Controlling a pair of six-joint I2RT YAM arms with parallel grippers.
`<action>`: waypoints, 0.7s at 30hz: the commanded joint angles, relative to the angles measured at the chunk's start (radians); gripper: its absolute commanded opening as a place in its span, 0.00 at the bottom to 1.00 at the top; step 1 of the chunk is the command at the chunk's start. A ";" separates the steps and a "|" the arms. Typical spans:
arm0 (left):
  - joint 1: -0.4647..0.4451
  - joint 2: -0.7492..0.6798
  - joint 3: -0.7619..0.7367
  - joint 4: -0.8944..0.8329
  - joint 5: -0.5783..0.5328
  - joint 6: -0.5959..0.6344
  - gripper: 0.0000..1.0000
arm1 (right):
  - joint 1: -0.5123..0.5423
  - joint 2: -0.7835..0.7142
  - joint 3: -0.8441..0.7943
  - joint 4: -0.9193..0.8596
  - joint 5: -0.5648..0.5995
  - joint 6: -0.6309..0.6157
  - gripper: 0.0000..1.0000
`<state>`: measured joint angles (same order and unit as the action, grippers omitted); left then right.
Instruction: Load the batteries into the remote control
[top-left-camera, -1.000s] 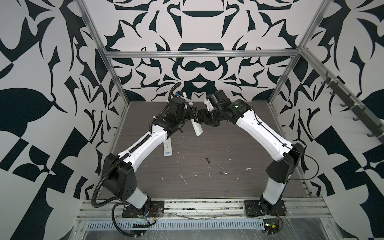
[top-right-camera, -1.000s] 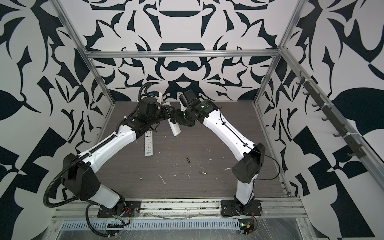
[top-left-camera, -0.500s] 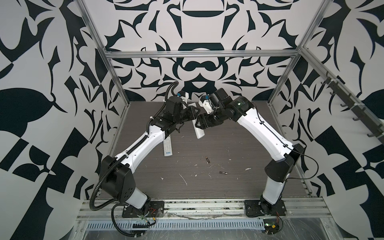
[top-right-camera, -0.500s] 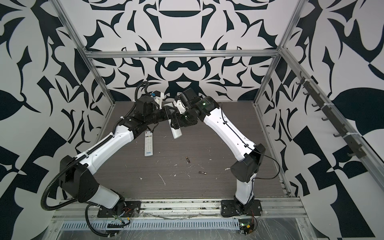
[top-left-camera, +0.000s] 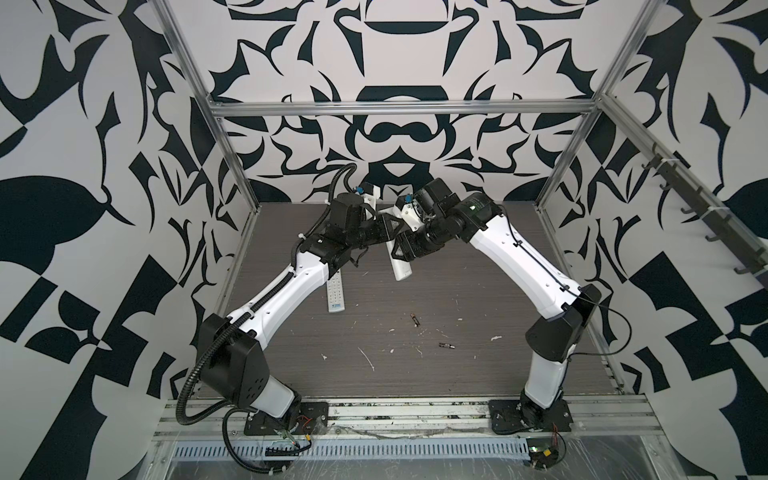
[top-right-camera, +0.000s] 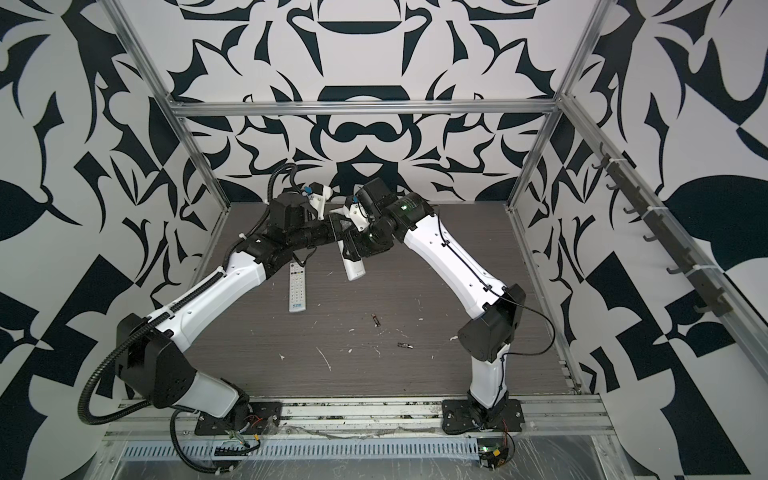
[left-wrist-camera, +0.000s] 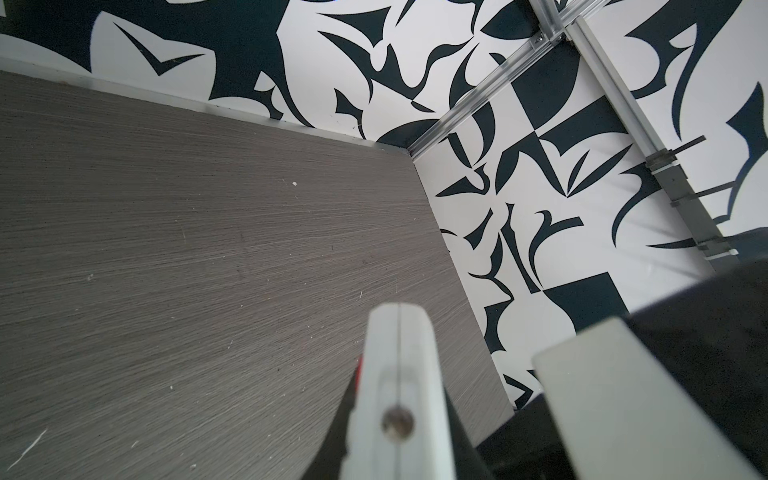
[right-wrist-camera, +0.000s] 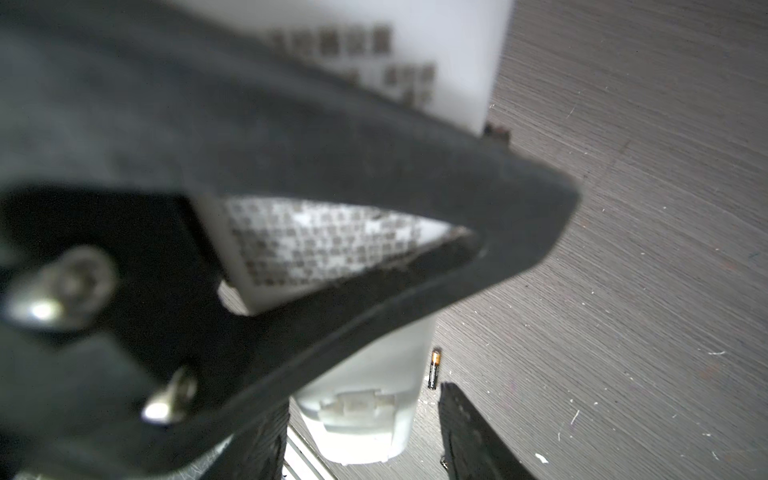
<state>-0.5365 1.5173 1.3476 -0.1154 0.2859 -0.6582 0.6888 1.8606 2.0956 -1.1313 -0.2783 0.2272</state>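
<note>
**While one remote hangs in the left grip, the batteries lie loose on the table**

Because the left gripper (top-left-camera: 387, 232) is clamped on the upper part of the held remote (top-left-camera: 400, 268), that remote hangs tilted above the table (top-left-camera: 478, 374) near the back, its lower end free. The right gripper (right-wrist-camera: 357, 419) has its jaws apart on either side of that lower end. In the right wrist view a strip of table shows between one finger and the casing, so it grips nothing.

The step in hand looks like readying the remote, probably getting at the battery cover; a blurred catch seems to show on the lower end. The next move calls for the right fingers to meet the casing squarely with the left grip steady. After that comes a fine pinch on a slim cylinder lying flat.

Counted:
- Two remotes: the held one, and a second remote (top-left-camera: 335, 295) flat on the table, partly under the left arm.
- Two batteries in both top views: the far battery (top-left-camera: 414, 320) and the near battery (top-left-camera: 446, 345), apart from each other. Any others are out of sight.
- Many white scraps (top-left-camera: 368, 359)
</note>
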 joint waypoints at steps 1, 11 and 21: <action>0.004 -0.035 -0.022 0.029 0.018 -0.007 0.00 | 0.003 -0.012 0.032 -0.003 0.004 -0.008 0.55; 0.004 -0.033 -0.021 0.023 0.015 -0.015 0.00 | 0.010 -0.009 0.028 -0.009 0.016 -0.006 0.36; 0.004 -0.038 -0.022 0.023 0.015 -0.015 0.00 | 0.015 -0.008 0.032 -0.009 0.022 -0.011 0.31</action>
<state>-0.5343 1.5158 1.3312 -0.1162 0.2878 -0.6655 0.6964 1.8603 2.0956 -1.1358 -0.2718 0.2276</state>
